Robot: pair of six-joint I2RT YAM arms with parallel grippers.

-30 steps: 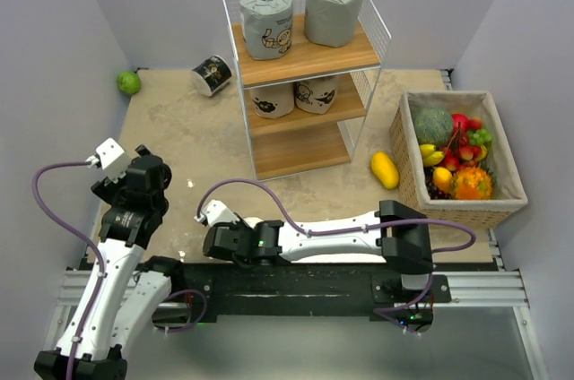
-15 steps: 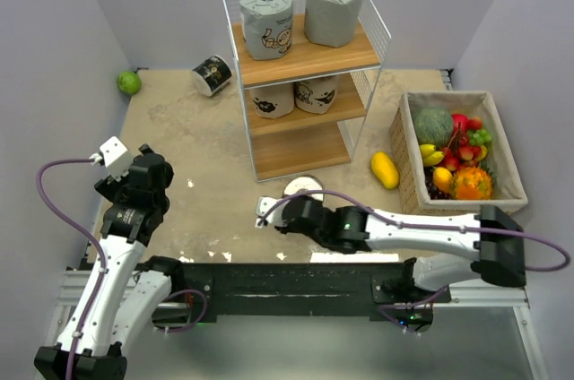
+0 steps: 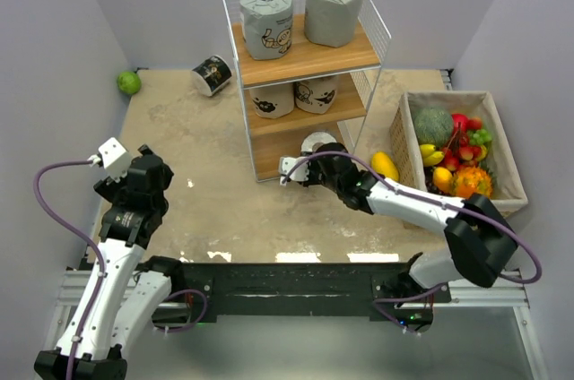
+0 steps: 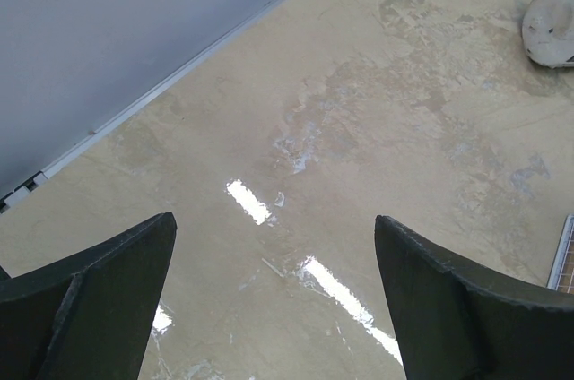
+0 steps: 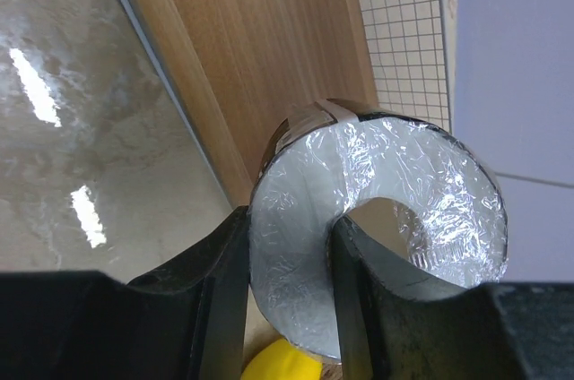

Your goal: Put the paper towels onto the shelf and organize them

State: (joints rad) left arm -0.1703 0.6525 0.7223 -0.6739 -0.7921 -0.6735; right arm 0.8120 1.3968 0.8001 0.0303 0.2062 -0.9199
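The shelf [image 3: 309,59] stands at the back middle. Two grey paper towels [image 3: 266,17] [image 3: 334,8] stand on its top board, and two beige ones [image 3: 272,99] [image 3: 316,91] on the middle board. A black roll [image 3: 213,74] lies on the table left of the shelf. My right gripper [image 3: 314,163] is shut on another black roll [image 3: 318,143] at the front of the bottom board. In the right wrist view one finger sits in the core of that roll [image 5: 386,174] and the other outside, over the bottom board [image 5: 260,48]. My left gripper [image 3: 151,172] is open and empty over bare table [image 4: 273,290].
A green fruit [image 3: 129,82] lies in the far left corner. A yellow mango [image 3: 384,169] lies right of the shelf's foot, beside a woven basket [image 3: 502,205] of fruit. The mango also shows under the held roll [image 5: 278,358]. Grey walls close three sides.
My right arm has swung from the near side of the table across to the shelf, carrying the roll up to the bottom board. The left arm has not moved.
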